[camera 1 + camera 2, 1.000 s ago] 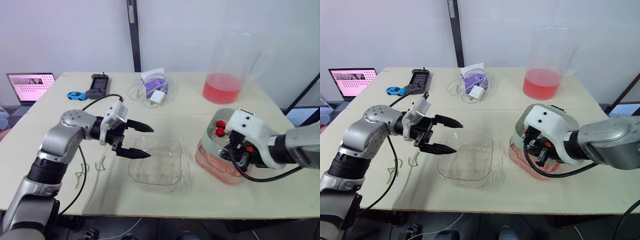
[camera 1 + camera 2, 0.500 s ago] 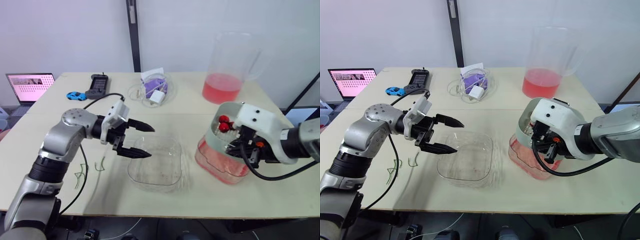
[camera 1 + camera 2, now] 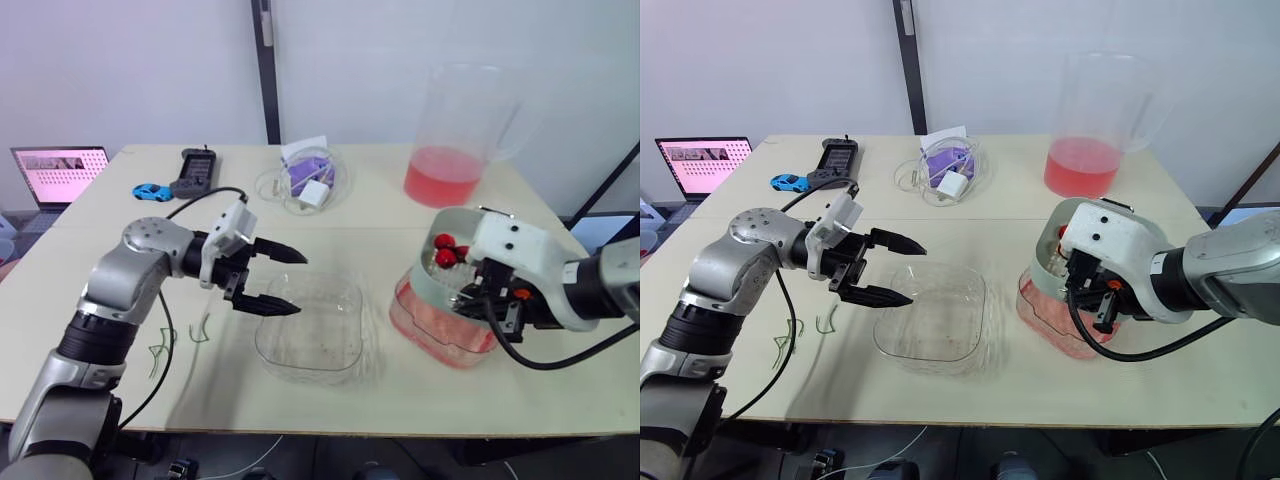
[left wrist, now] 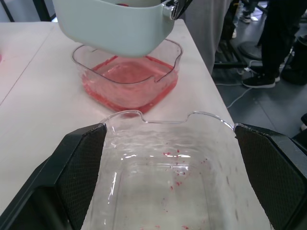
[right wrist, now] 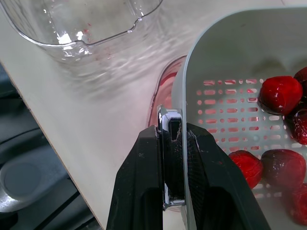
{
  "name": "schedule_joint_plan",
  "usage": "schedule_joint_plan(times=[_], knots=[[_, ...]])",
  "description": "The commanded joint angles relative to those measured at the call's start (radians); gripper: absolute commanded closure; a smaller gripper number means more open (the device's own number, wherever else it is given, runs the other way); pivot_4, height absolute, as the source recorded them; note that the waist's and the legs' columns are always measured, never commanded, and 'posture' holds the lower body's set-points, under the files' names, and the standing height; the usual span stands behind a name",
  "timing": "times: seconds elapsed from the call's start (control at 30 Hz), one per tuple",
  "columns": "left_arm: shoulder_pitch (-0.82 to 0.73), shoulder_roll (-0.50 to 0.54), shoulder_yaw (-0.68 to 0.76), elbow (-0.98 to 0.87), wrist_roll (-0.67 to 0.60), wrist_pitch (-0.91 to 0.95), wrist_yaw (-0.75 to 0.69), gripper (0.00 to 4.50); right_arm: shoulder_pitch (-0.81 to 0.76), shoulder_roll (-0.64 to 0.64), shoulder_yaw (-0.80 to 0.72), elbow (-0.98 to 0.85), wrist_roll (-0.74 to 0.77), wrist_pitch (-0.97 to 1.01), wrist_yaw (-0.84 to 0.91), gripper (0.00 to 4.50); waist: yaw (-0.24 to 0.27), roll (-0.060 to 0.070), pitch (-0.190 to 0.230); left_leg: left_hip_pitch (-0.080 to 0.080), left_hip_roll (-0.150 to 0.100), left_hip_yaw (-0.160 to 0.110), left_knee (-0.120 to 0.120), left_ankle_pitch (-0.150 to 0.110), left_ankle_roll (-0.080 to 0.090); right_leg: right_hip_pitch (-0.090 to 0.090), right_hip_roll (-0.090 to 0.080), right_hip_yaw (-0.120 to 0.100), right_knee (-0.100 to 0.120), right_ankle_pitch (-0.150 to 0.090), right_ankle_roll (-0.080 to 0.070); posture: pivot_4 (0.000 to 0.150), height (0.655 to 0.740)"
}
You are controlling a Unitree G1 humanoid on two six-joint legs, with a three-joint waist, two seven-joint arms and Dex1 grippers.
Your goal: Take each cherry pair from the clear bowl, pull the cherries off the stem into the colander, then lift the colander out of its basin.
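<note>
Both eye views look from high at the near edge, forward and down over the whole table [image 3: 370,215], set slightly apart, so they share nearly everything. The left wrist view looks low across the bowl [image 4: 163,163], close, towards the basin [image 4: 173,72] and colander [image 4: 115,28]. The right wrist view sits very near the colander's rim, facing back at the bowl; both wrist views share these three

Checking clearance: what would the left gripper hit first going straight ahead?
Likely the clear plastic bowl, at its far wall; if the left gripper passes above it, the red-tinted basin beyond.
</note>
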Motion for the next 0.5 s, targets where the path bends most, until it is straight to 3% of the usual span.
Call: schedule_joint_plan(times=[0.03,0.17,0.33,0.5], knots=[[-0.017,0.011,0.018,-0.016,0.0,-0.013,-0.006,0.0,0.006,0.003,-0.035,-0.024,-0.029,-0.007,0.008,4.32,0.0,0.0,0.0,0.0,0.0,0.0,0.0,0.0,0.0,0.0,0.0,0.0,0.0,0.0,0.0,0.15,0.7332],[-0.014,0.008,0.019,-0.011,0.005,-0.022,-0.002,0.0,0.011,0.016,-0.035,-0.032,-0.057,-0.018,0.017,4.32,-0.001,0.0,0.0,0.0,0.0,0.0,0.0,0.0,0.0,0.0,0.0,0.0,0.0,0.0,0.0,0.15,0.7332],[-0.007,-0.019,0.026,0.037,0.044,-0.099,0.035,0.0,-0.028,0.027,0.003,0.007,-0.232,-0.134,0.12,4.32,0.0,0.0,0.0,0.0,0.0,0.0,0.0,0.0,0.0,0.0,0.0,0.0,0.0,0.0,0.0,0.15,0.7332],[-0.006,-0.021,0.036,0.079,0.053,-0.126,0.038,0.0,-0.186,0.077,0.102,0.106,-0.395,-0.227,0.276,4.32,-0.003,0.0,0.0,0.0,0.0,0.0,0.0,0.0,0.0,0.0,0.0,0.0,0.0,0.0,0.0,0.15,0.7332]])
